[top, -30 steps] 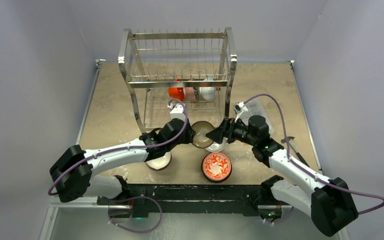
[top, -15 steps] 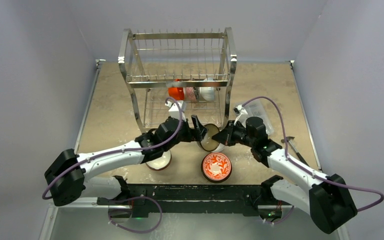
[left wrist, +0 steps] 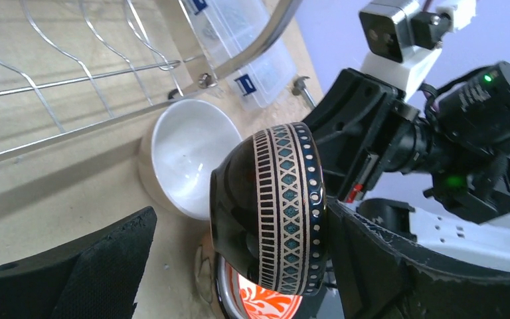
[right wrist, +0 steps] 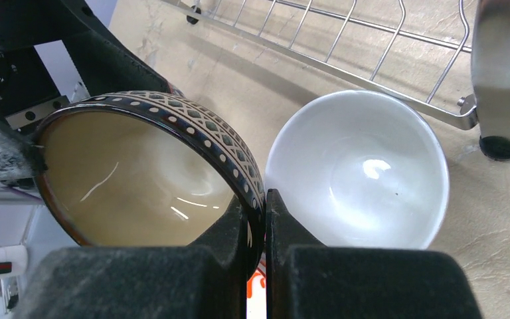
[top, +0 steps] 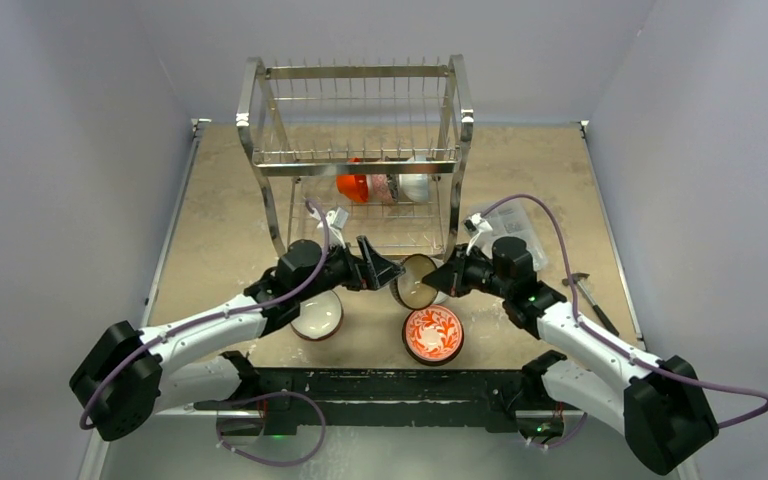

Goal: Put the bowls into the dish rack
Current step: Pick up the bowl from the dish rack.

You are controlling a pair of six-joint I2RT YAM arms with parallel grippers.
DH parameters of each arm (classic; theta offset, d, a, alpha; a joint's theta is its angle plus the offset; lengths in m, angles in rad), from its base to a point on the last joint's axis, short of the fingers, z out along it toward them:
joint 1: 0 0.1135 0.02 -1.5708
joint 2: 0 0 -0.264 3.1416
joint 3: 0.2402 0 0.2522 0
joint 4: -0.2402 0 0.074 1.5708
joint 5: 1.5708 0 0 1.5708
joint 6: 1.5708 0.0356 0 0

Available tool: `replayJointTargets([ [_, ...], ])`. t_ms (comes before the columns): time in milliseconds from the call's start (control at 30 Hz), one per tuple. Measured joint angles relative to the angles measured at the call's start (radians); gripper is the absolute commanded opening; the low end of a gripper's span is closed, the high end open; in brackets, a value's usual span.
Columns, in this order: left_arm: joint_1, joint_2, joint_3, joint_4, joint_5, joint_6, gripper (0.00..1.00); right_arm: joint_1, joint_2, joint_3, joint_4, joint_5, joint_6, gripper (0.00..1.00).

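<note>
Since a second ago my left gripper (top: 378, 268) has let go of the dark patterned bowl (top: 415, 283) but is still close beside it. Its jaws stand wide apart, gripping nothing. My right gripper (right wrist: 257, 199) is clamped tight on that bowl's rim and holds it tipped on edge above the table, just in front of the dish rack (top: 360, 165). A white bowl (right wrist: 358, 169) sits just beside it, and a red floral bowl (top: 433, 333) lies nearer me.

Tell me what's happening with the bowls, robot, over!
Left gripper open, holding nothing. Right gripper shut on rim of patterned bowl, in front of dish rack. White bowl sits close beside it.
</note>
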Motion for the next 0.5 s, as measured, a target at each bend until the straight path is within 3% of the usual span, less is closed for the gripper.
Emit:
replayJointTargets([
  [200, 0.030, 0.016, -0.022, 0.083, 0.127, -0.014, 0.98, -0.006, 0.000, 0.000, -0.003, -0.013, -0.007, 0.00],
  [500, 0.028, 0.102, -0.025, 0.161, 0.191, -0.030, 0.98, -0.013, 0.007, 0.000, -0.009, -0.019, -0.011, 0.00],
])
